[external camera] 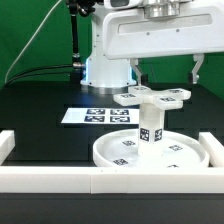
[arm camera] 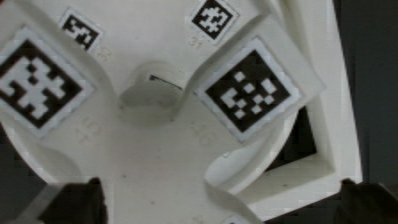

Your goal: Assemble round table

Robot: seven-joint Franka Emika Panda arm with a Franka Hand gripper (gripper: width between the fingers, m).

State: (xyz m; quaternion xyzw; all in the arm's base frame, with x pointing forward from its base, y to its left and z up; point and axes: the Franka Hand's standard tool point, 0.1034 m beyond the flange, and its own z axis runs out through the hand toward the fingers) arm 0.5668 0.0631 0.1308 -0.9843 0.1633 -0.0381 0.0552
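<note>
The large white rimmed disc [external camera: 118, 152] lies on the black table near the front. The short thick post [external camera: 150, 127] stands upright on its middle and carries small tags. The cross-shaped piece [external camera: 152, 97] sits on top of the post. My gripper [external camera: 167, 74] hangs just above the cross, open and empty, with one finger on each side of it. In the wrist view the cross [arm camera: 160, 140] fills the picture with its tags and solid centre. My gripper [arm camera: 217, 206] shows only as two dark fingertips [arm camera: 71, 203], set wide apart at the edge.
The marker board [external camera: 97, 116] lies flat behind the disc toward the exterior view's left. Long white border rails run along the front [external camera: 60, 182] and up both sides. The robot's base [external camera: 105, 68] stands at the back.
</note>
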